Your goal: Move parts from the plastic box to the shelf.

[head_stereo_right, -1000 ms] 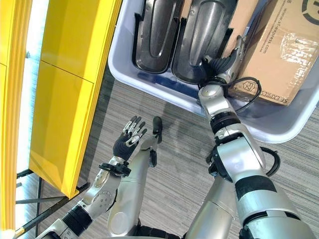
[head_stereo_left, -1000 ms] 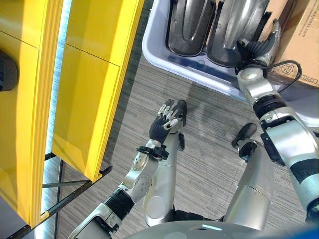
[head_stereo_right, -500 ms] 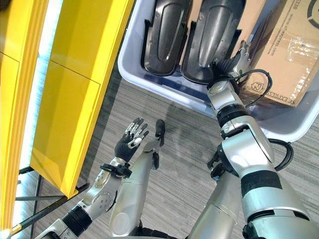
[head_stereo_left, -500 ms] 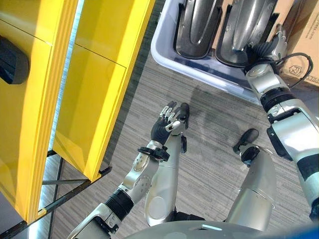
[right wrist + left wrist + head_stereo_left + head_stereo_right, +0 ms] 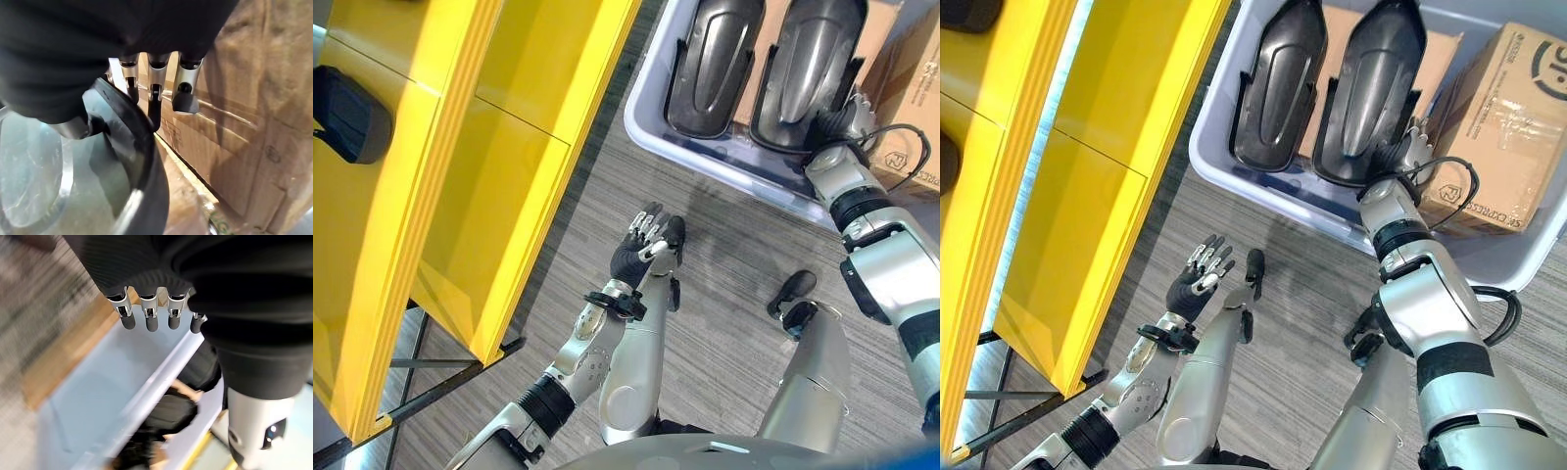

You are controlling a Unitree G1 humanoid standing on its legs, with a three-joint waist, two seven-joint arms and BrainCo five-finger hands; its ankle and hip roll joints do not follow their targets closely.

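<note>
A pale grey-blue plastic box point(image 5: 1234, 162) with rounded corners stands on the floor, just beside the tall yellow metal shelf point(image 5: 1107, 166). Inside the box two dark grey, glossy moulded parts, long and shield-shaped with a raised centre rib, lie side by side lengthwise: one point(image 5: 1278, 83) on the shelf side, the other point(image 5: 1371, 88) further from the shelf. On the shelf, a dark rounded part point(image 5: 350, 113) sits on an upper level, well apart from the box.
</note>
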